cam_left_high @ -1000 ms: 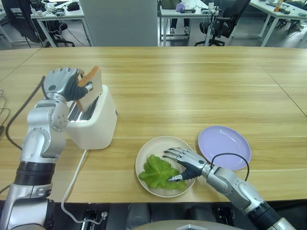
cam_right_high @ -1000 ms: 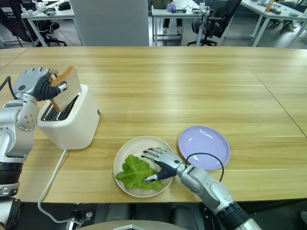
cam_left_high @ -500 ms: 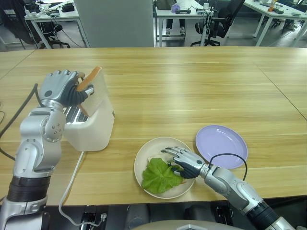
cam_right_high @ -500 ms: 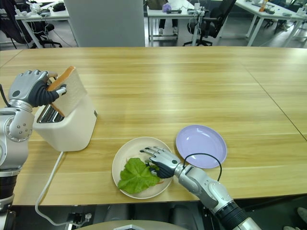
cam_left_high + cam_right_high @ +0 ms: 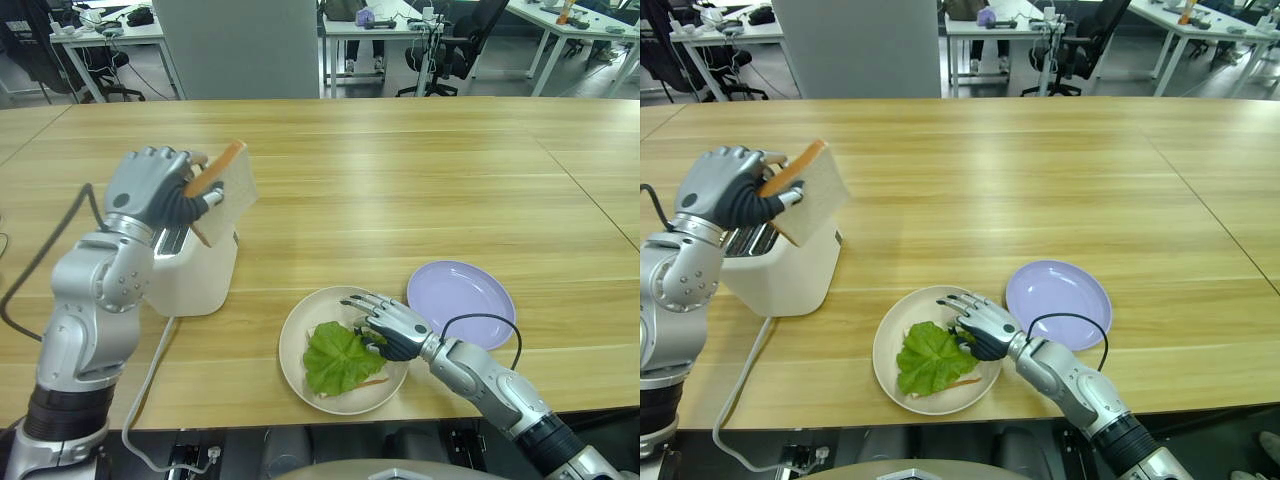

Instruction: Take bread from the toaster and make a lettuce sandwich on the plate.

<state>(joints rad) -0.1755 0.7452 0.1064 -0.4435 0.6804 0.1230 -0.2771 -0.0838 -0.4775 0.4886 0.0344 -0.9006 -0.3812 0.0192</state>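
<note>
One toaster (image 5: 195,275), two bread slices (image 5: 228,190), one lettuce leaf (image 5: 340,357), cream plate (image 5: 292,340), purple plate (image 5: 460,300).

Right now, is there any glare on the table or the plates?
Left eye view: a pale sheen crosses the wooden table right of the toaster. Right eye view: same sheen; the purple plate shows faint gloss, the white plate none.
</note>
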